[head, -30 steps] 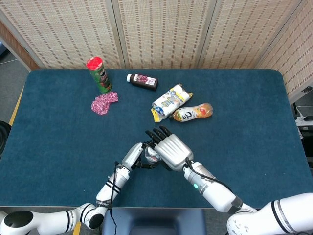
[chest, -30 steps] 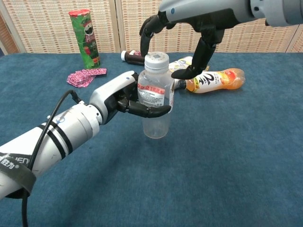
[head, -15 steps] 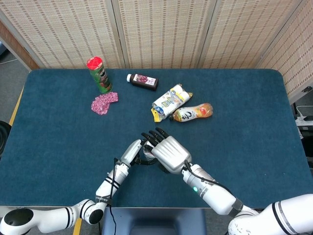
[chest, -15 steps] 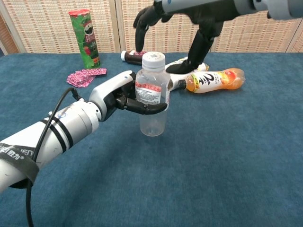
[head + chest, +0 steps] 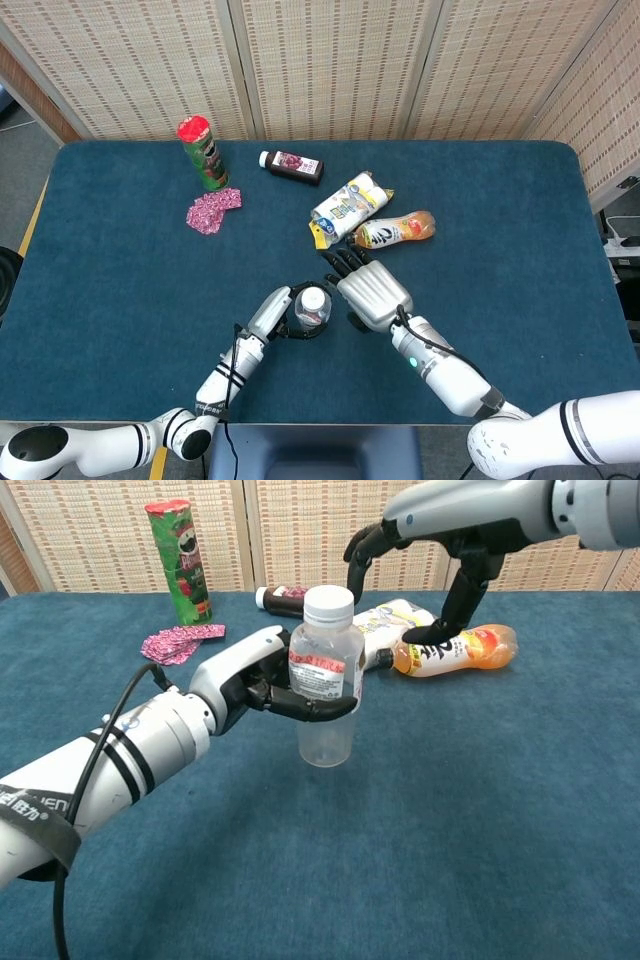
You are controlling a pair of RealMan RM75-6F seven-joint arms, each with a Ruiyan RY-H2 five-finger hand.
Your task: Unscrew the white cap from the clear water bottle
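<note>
Gripping clear water bottle [image 5: 325, 695] upright in left hand [image 5: 262, 685]; right hand [image 5: 440, 550] hovering beside white cap [image 5: 328, 602], fingers spread, empty. Next: closing on cap, twisting.

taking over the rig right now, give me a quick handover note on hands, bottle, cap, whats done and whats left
Left hand: grips the clear water bottle around its label, holding it upright.
Right hand: open, holding nothing, fingers spread, up and to the right of the bottle, not touching it.
White cap: on the bottle's neck; how loose it is cannot be told.
Done: bottle grasped and steadied.
Left: bring the right hand onto the cap, twist it off, lift it clear.
</note>
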